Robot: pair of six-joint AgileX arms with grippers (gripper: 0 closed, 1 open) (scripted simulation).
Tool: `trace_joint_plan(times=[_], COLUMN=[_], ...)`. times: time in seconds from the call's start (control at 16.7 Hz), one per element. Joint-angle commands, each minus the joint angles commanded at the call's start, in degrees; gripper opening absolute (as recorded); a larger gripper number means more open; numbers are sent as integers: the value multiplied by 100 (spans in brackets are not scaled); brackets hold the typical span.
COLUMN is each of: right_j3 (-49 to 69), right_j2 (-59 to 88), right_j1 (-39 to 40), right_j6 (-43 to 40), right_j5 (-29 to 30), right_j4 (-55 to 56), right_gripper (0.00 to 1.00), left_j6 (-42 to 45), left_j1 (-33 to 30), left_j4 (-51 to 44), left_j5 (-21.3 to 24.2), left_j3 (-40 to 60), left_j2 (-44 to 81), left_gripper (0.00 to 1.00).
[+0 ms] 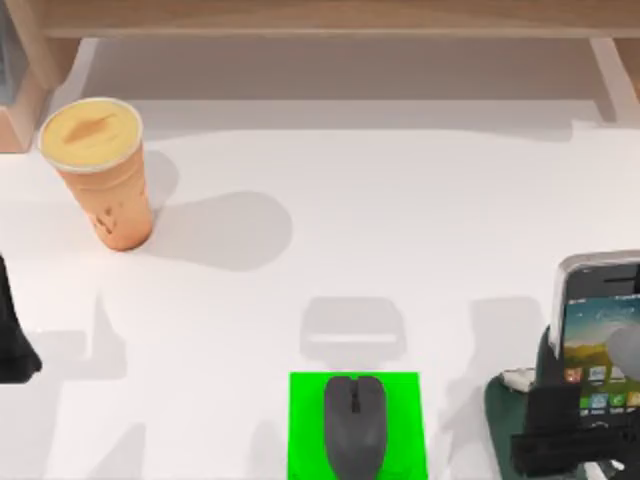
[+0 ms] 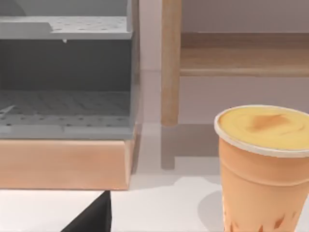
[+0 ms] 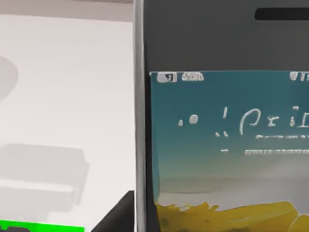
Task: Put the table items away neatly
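Observation:
The orange cup (image 1: pixel 100 180) with its yellow lid stands upright at the table's (image 1: pixel 400 220) back left; the left wrist view has the cup (image 2: pixel 263 164) close ahead. My left gripper (image 1: pixel 12 345) is parked at the left edge, open, with one finger (image 2: pixel 94 217) showing and nothing held. The dark grey mouse (image 1: pixel 353 425) lies on the green pad (image 1: pixel 305 420) at the front centre. At the front right, the smartphone (image 1: pixel 600 320) stands over the dark green stand (image 1: pixel 505 415), screen (image 3: pixel 227 145) up. My right gripper (image 1: pixel 560 430) is shut on the phone's lower part, and a finger (image 3: pixel 118 215) lies against its silver edge.
A pale wooden shelf frame (image 1: pixel 330 15) runs along the back. A grey perforated rack on a wooden base (image 2: pixel 65 159) sits behind the cup at the back left. Bare white table lies between the cup and the pad.

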Motion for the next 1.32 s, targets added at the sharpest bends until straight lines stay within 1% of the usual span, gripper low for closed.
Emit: trace_joint_plan(times=[0.24, 0.3, 0.9, 1.08, 1.32], right_j3=[0, 0, 66, 422, 812], right_j2=[0, 0, -79, -420, -599], right_j1=[0, 0, 12, 140, 587], right_j6=[0, 0, 45, 448, 1349], right_j5=[0, 0, 1, 92, 262], right_j4=[0, 0, -70, -572, -1536], right_gripper=[98, 100, 100, 100, 100], left_j6=[0, 0, 0, 0, 0], left_j1=[0, 0, 0, 0, 0], left_j4=[0, 0, 0, 0, 0], left_j5=[0, 0, 0, 0, 0], left_j3=[0, 0, 0, 0, 0], left_j2=[0, 0, 0, 0, 0], left_gripper=[100, 100, 100, 100, 100])
